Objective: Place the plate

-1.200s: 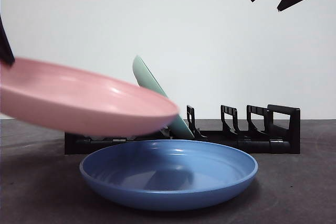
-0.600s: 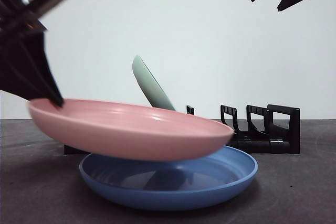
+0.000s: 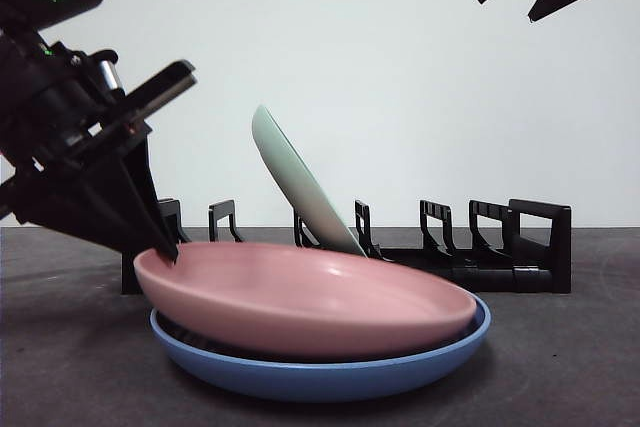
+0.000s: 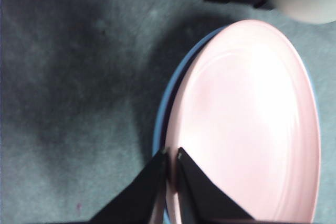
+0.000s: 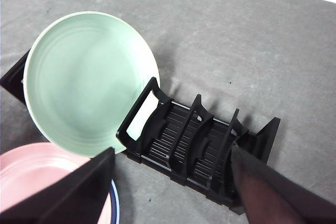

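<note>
Two plates were stacked on the table (image 3: 560, 367) just in front of the rack (image 3: 480, 252): the pink plate (image 3: 310, 302) lay inside the blue plate (image 3: 320, 377), tilted, its rim on my left gripper's (image 4: 170, 153) side raised off the blue rim and its far side resting low. My left jaws were pinched nearly closed on that raised rim, one jaw above and one below, so the plate stretched away from them across the blue plate, toward the right, alongside the rack. A green plate (image 5: 89, 80) leaned in the rack behind the stack. I judged the pink plate close to seated, needing only a release. My right gripper (image 5: 168, 182) waited high over the rack, jaws wide apart and holding nothing.
</note>
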Robot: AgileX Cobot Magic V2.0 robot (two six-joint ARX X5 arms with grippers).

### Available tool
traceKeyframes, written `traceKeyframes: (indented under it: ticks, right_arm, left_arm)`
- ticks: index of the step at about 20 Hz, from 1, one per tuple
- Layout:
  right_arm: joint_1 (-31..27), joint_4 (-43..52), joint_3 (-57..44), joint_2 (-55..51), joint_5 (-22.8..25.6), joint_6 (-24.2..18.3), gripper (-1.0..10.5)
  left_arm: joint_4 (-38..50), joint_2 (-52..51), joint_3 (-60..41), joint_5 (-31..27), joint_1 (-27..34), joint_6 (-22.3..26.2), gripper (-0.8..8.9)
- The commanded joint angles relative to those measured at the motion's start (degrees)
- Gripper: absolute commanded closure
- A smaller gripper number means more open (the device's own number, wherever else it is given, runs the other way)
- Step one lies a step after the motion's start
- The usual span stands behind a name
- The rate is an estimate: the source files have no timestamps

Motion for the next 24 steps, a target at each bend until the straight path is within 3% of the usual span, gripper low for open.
traceKeyframes:
  ticks: [1, 4, 6, 10, 14, 19, 22, 24]
  right_arm:
    - [0.24, 0.44, 0.79, 0.57, 0.07, -0.02, 6.0]
    - [0.22, 0.42, 0.79, 0.57, 0.09, -0.02, 6.0]
    - [0.24, 0.33, 0.79, 0.57, 0.07, -0.02, 6.0]
    - [0.24, 0.33, 0.79, 0.57, 0.07, -0.02, 6.0]
    - [0.46, 1.03, 0.79, 0.57, 0.07, 0.07, 6.0]
    - [1.11, 0.96, 0.79, 0.57, 0.02, 0.79, 6.0]
    - [2.10, 1.33, 0.79, 0.63, -0.17, 3.26, 6.0]
    - [3.17, 1.92, 0.96, 1.07, -0.81, 8.22, 6.0]
  left_arm:
    - [0.74, 1.90, 0.35, 0.31, -0.46, -0.48, 7.97]
    - [0.85, 2.10, 0.35, 0.31, -0.72, -0.55, 7.20]
    - [0.79, 2.10, 0.35, 0.31, -0.70, -0.94, 5.32]
    - [-0.09, 0.42, 1.25, 4.26, -0.35, -0.81, 5.01]
    - [-0.63, -9.55, 3.82, 5.03, 2.29, 6.67, 5.01]
    - [-9.09, -22.14, 11.19, 4.22, 14.27, 18.88, 5.01]
    - [-13.66, -26.18, 15.02, 3.89, 23.32, 26.73, 5.01]
    - [-15.02, -28.06, 15.63, 3.89, 28.35, 28.70, 5.01]
